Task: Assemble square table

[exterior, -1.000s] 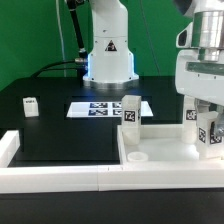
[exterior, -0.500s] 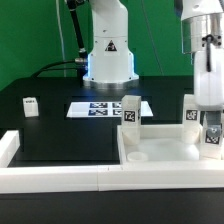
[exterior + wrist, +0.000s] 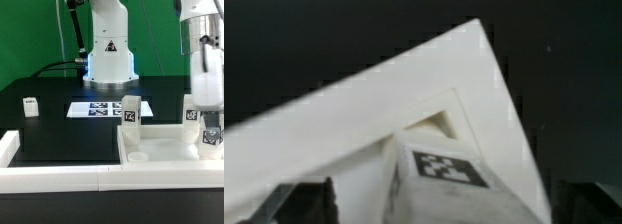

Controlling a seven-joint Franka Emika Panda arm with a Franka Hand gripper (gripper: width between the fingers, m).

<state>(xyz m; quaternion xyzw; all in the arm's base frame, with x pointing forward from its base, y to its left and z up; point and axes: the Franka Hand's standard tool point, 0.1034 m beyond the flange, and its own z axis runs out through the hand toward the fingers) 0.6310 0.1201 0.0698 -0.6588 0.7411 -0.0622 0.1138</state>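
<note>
Exterior view: we list a black table [image 3: 60,135] with the arm's white base [image 3: 108,50] at the back and the marker board [image 3: 105,108] lying flat in front of it. A loose leg [image 3: 30,104] lies alone toward the exterior view's left, well apart from everything else. A low white border wall [image 3: 60,178] runs along the near edge. The square table slab [image 3: 165,140] lies flat at the exterior view's right, just behind that wall, with an empty round socket [image 3: 137,157] at its near corner. We count three tagged legs upright on the slab: a first standing leg [image 3: 130,112] at its far corner on the exterior view's left, a second standing leg [image 3: 190,110] further right, and a third standing leg [image 3: 211,140] directly beneath the gripper [image 3: 210,128]. Wrist view: we record one corner of the slab [image 3: 384,110] against the dark table, the third standing leg [image 3: 446,170] with its tag facing the camera, and two dark fingers [image 3: 295,200] set wide apart, one on either side of the leg, with a gap on each side and nothing clamped.
</note>
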